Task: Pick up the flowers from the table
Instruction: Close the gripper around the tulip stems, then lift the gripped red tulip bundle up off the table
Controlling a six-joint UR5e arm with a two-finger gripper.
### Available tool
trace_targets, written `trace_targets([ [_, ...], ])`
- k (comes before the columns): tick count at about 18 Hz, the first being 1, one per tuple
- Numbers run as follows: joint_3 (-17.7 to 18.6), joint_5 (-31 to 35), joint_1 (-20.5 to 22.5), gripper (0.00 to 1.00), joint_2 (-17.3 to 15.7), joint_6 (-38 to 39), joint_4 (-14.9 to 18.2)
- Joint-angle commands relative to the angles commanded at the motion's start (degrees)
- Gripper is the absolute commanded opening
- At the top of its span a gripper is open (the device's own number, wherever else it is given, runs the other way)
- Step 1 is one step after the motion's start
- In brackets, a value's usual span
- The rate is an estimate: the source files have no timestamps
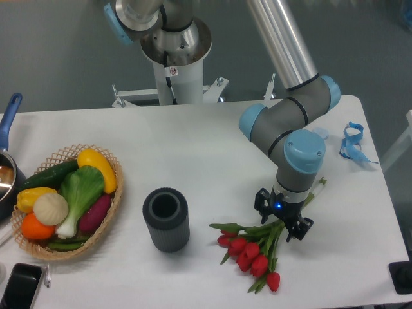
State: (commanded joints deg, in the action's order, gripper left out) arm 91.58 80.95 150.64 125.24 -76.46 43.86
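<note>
The flowers (252, 251) are a bunch of red tulips with green stems, lying flat on the white table (212, 148) at the front right. Their stems run up and to the right under my wrist, the tips showing again beyond it. My gripper (282, 220) points straight down over the stems, one finger on each side of them. Its jaws stand apart, straddling the stems, and I cannot see them pressing on the stems.
A dark grey ribbed cylinder vase (166, 219) stands left of the tulips. A wicker basket (111, 212) of vegetables sits at the front left. A blue ribbon (351, 143) lies near the right edge, a phone (19, 286) at the front left corner, a pan (8, 177) at the left.
</note>
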Motion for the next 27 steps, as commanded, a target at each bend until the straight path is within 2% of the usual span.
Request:
trace_targets([
  [4, 0.1, 0.0, -0.1, 0.25, -0.3, 1.0, 0.0],
  [12, -0.5, -0.1, 0.0, 0.24, -0.7, 1.4, 0.0],
  [20, -4.2, -1.4, 0.6, 0.24, -6.5, 6.1, 0.1],
  [23, -5.5, -5.0, 1.3, 0.24, -8.2, 7.9, 0.1],
  [27, -6.3, -14.1, 3.2, 0.24, -11.9, 11.0, 0.0],
])
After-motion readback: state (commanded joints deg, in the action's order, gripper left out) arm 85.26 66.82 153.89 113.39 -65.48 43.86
